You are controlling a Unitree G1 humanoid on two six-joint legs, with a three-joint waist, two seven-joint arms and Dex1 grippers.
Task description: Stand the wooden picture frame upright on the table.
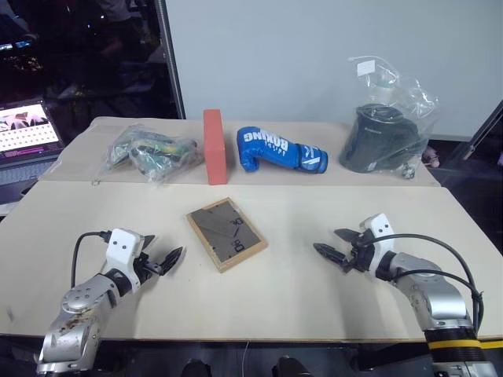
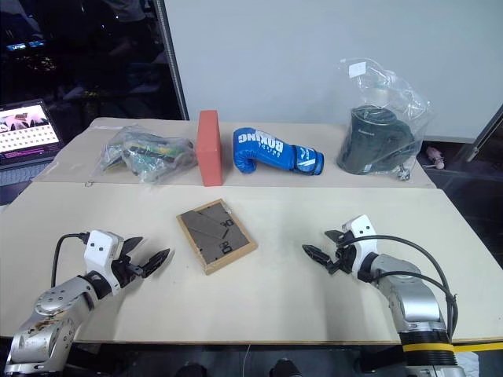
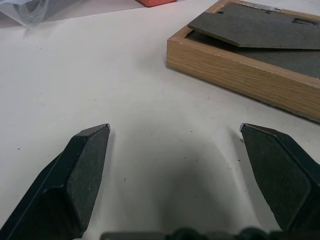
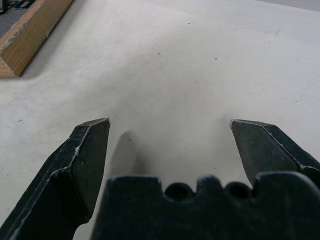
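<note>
1. The wooden picture frame (image 1: 226, 234) is lying flat on the desk (image 1: 299, 290), dark back panel facing up, roughly midway between the two grippers and a little farther from the robot than they are.
2. Its long axis is running diagonally, from the far-left corner toward the near-right corner, so no edge is lining up with the seam across the desk.
3. The fold-out stand is resting against the back panel, slightly raised at one edge in the left wrist view.
4. The left gripper (image 1: 167, 260) is hovering just over the desk with its fingers (image 3: 82, 175) spread wide, grasping nothing, pointing toward the frame's near-left side.
5. The right gripper (image 1: 336, 247) is likewise sitting released and empty, its fingers (image 4: 85, 160) aiming leftward at the frame, well apart from it.
6. Bare desk is lying open on every side of the frame.
7. Beyond the seam, a red-orange block (image 1: 214, 146), a blue boxing glove (image 1: 279, 149) and two plastic bags (image 1: 149, 151) are sitting in a row, well apart from the frame.
</note>
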